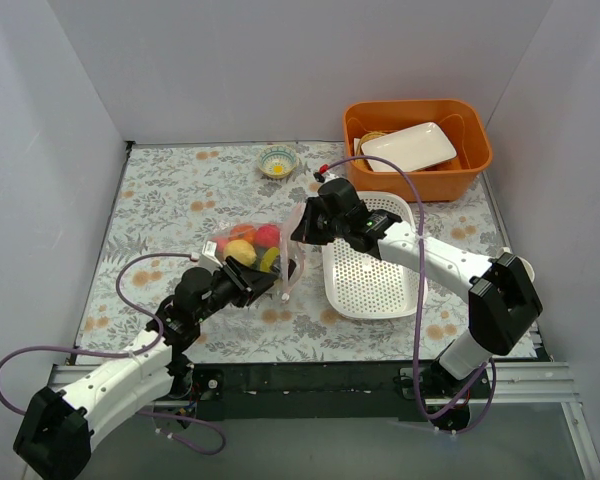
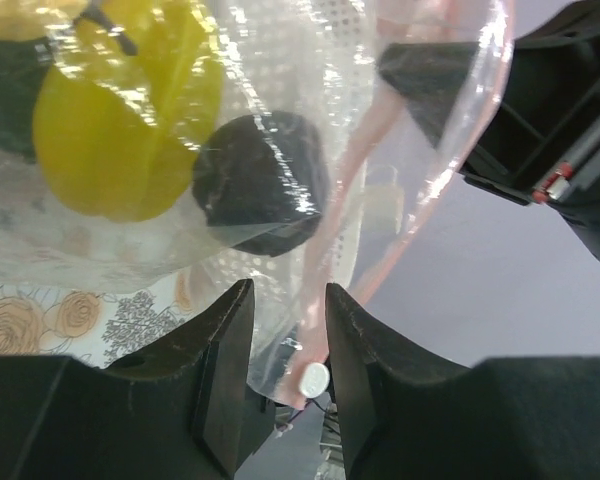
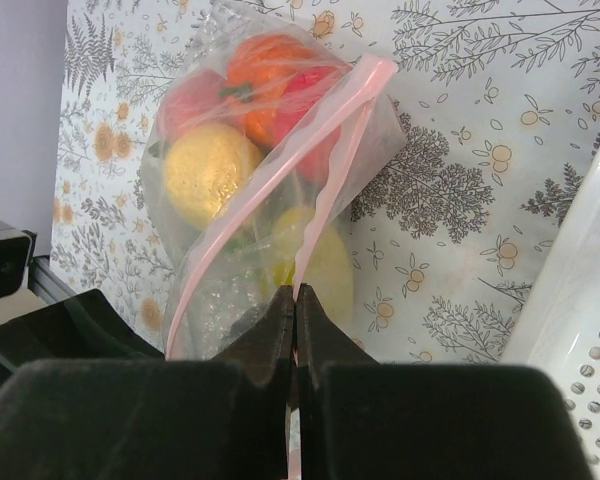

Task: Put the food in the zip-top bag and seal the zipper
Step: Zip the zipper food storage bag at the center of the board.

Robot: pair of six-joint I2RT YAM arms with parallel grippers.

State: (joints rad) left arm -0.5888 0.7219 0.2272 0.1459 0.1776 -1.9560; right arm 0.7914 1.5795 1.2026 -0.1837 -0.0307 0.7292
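Observation:
The clear zip-top bag [image 1: 242, 248] lies on the floral cloth with the food [image 1: 252, 240] inside it. In the right wrist view I see orange [image 3: 270, 65], red [image 3: 192, 100] and yellow [image 3: 210, 175] fruits through the plastic. The left wrist view shows a yellow fruit [image 2: 120, 130] and the dark avocado [image 2: 265, 180]. My right gripper [image 1: 298, 228] [image 3: 295, 295] is shut on the pink zipper strip [image 3: 345, 140], which stands partly apart at the mouth. My left gripper [image 1: 270, 272] [image 2: 288, 310] is open, with the bag's edge and zipper [image 2: 355, 170] just beyond its fingertips.
A white perforated basket [image 1: 370, 270] sits right of the bag and also shows in the right wrist view [image 3: 580, 340]. An orange bin [image 1: 477, 135] holding a white plate [image 1: 410, 147] stands at the back right. A small bowl [image 1: 278, 160] is at the back centre.

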